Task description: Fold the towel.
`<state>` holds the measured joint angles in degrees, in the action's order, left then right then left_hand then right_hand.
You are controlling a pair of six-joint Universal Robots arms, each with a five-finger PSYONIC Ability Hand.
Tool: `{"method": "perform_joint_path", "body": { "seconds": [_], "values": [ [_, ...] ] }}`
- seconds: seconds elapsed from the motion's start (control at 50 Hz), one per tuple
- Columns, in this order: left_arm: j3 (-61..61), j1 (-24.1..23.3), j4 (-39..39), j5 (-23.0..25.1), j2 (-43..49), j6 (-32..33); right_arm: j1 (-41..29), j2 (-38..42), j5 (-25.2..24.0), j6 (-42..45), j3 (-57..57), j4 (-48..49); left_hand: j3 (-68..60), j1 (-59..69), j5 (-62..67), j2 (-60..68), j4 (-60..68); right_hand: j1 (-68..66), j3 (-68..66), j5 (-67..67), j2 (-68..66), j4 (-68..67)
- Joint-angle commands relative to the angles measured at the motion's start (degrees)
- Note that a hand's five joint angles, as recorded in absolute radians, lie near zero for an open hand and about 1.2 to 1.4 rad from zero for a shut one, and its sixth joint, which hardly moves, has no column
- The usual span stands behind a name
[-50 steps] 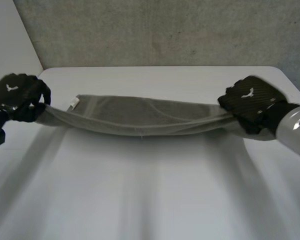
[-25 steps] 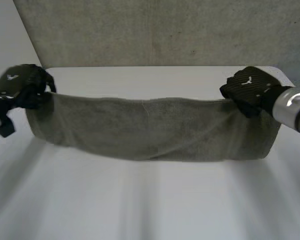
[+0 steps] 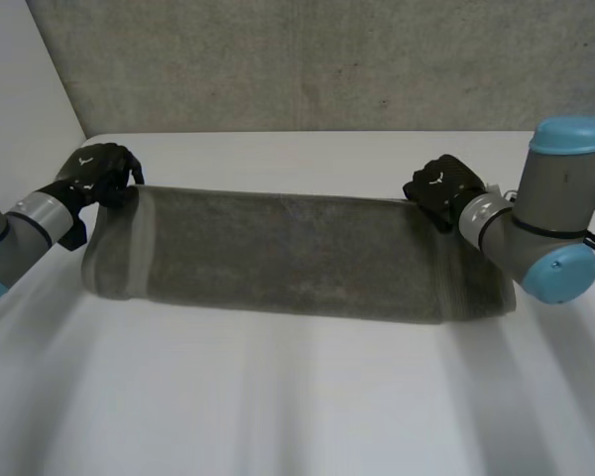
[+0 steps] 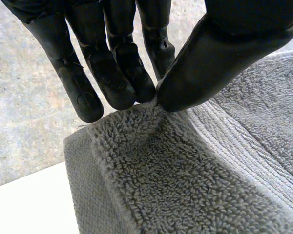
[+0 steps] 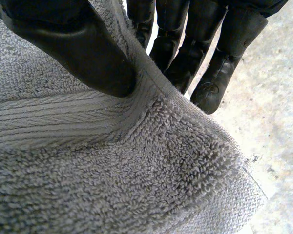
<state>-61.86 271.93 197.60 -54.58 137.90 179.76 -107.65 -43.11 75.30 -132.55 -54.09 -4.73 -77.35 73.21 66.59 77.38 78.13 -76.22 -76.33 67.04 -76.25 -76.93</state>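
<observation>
A grey terry towel (image 3: 288, 253) hangs stretched as a wide band above the white table (image 3: 297, 397), its top edge taut between my two hands. My left hand (image 3: 99, 176) pinches the towel's far left corner (image 4: 136, 117) between thumb and fingers. My right hand (image 3: 438, 188) holds the towel's top edge (image 5: 146, 92) near its right corner, thumb pressed on one face and fingers behind the other. The cloth's lower edge hangs toward the table.
A grey wall (image 3: 307, 59) rises behind the table's far edge. Bare white tabletop lies in front of the towel. My right arm's blue-capped elbow (image 3: 560, 268) stands at the towel's right end.
Both hands have moved away from the camera toward the table's far side, carrying the towel. The towel went from a narrow sagging strip to a broad spread band.
</observation>
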Motion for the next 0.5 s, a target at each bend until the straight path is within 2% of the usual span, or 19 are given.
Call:
{"method": "perform_joint_path", "body": {
  "seconds": [0.02, 0.12, 0.14, 0.16, 0.18, 0.2, 0.22, 0.24, 0.38, 0.42, 0.46, 0.5],
  "values": [
    [5.24, -1.49, -0.29, -0.17, 4.30, 3.84, -0.81, 3.39, 0.28, -0.08, 2.41, 4.65, -2.65, 6.79, 3.41, 2.62, 1.87, -3.78, -3.67, 2.96, -3.75, -3.07],
    [8.58, -2.11, -0.29, -1.92, 6.76, 4.46, -0.99, 5.93, 1.16, -0.25, 4.78, 5.35, -2.65, 6.79, 3.41, 2.62, 1.87, -3.78, -3.67, 2.96, -3.75, -3.07],
    [9.38, -2.11, -0.29, -2.54, 7.29, 4.46, -0.99, 6.72, 1.51, -0.25, 5.65, 5.35, 5.99, -1.85, -5.23, -6.02, -6.77, 11.49, 11.59, -12.30, 11.51, 12.20],
    [9.39, -2.11, -0.29, -2.54, 7.29, 4.46, -0.99, 7.25, 1.78, -0.34, 6.53, 5.35, 6.07, -1.94, -5.32, -6.10, -6.86, 37.45, 37.56, -38.26, 37.47, 38.16],
    [9.82, -2.19, -0.29, -2.89, 7.55, 4.46, -0.99, 7.25, 1.78, -0.34, 6.54, 5.35, 22.56, -18.42, -21.80, -22.59, -23.34, 37.71, 37.82, -38.52, 37.73, 38.42],
    [10.17, -2.19, -0.38, -3.07, 7.56, 4.46, -0.99, 7.78, 2.13, -0.34, 7.24, 5.35, 47.21, -43.07, -46.45, -47.23, -47.99, 63.36, 63.46, -64.17, 63.38, 64.07],
    [10.18, -2.19, -0.38, -3.07, 7.56, 4.46, -0.99, 7.78, 2.13, -0.34, 7.24, 5.35, 47.45, -43.31, -46.70, -47.48, -48.24, 63.62, 63.72, -64.43, 63.64, 64.32],
    [10.35, -2.37, -0.29, -3.16, 7.38, 4.46, -0.99, 8.13, 2.57, -0.43, 7.77, 5.35, 65.11, -60.97, -64.35, -65.13, -65.89, 66.22, 66.33, -67.04, 66.25, 66.93],
    [10.35, -3.95, -0.29, -3.86, 5.10, 3.94, -1.08, 6.20, 5.65, -2.54, 9.35, 5.17, 66.30, -62.16, -65.54, -66.32, -67.08, 66.22, 66.33, -67.04, 66.25, 66.93],
    [9.57, -4.04, -0.55, -5.52, 2.21, 3.85, -1.07, 2.88, 6.35, -6.82, 9.18, 5.09, 65.79, -61.66, -65.04, -65.82, -66.58, 66.22, 66.33, -67.04, 66.25, 66.93],
    [9.04, -4.04, -1.34, -6.66, 0.72, 3.85, -1.08, 2.86, 6.35, -6.85, 9.18, 5.08, 65.29, -61.15, -64.53, -65.32, -66.07, 66.22, 66.33, -67.04, 66.25, 66.93],
    [8.07, -4.04, -2.40, -7.82, -1.23, 3.85, -1.07, -2.73, 6.35, -12.70, 7.87, 4.56, 65.12, -60.98, -64.36, -65.15, -65.90, 66.22, 66.33, -67.04, 66.25, 66.93]
  ]
}}
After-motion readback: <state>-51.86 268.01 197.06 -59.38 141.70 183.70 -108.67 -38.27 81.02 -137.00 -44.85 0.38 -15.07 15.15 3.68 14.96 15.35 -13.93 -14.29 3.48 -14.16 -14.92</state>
